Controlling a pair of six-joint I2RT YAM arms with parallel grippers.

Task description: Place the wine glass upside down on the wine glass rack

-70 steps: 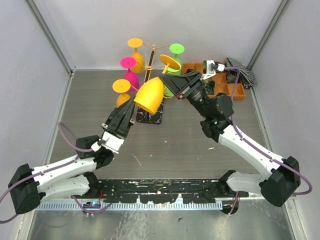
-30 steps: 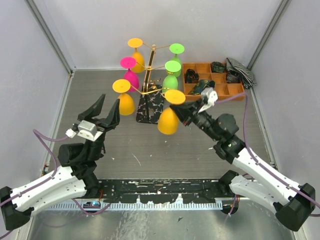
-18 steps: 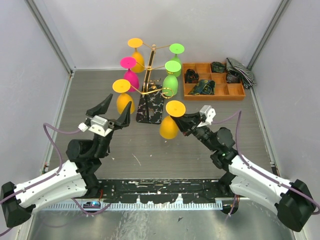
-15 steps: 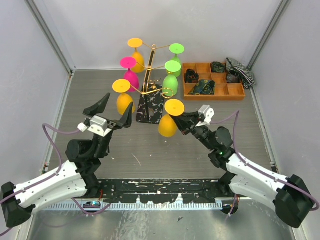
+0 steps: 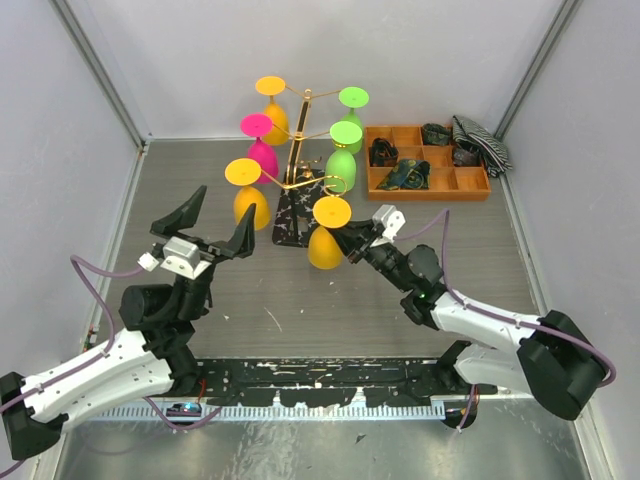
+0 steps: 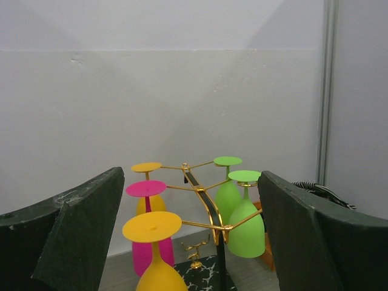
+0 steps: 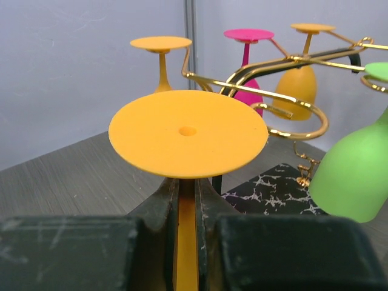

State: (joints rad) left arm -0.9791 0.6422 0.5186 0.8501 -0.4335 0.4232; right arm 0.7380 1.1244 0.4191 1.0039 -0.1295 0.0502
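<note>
- Top external view: the orange-yellow plastic wine glass (image 5: 322, 248) was seen inverted, foot uppermost, with its stem clamped in the jaws of the right gripper (image 5: 346, 238).
- Over the last second it had been mainly lowered. It was brought to just beside the black speckled base of the thin gold metal wine glass rack (image 5: 301, 140).
- The handover was judged finished. The left gripper (image 5: 214, 222) had been drawn back from the glass and was held well apart, its jaws spread and empty.
- In the right wrist view, the foot was seen short of an unoccupied gold spiral arm (image 7: 303, 121). Sliding the stem into that curl was judged still to be done.
- The right arm was stretched low and forward. The left arm was raised, with its wrist pointed at the rack.
</note>
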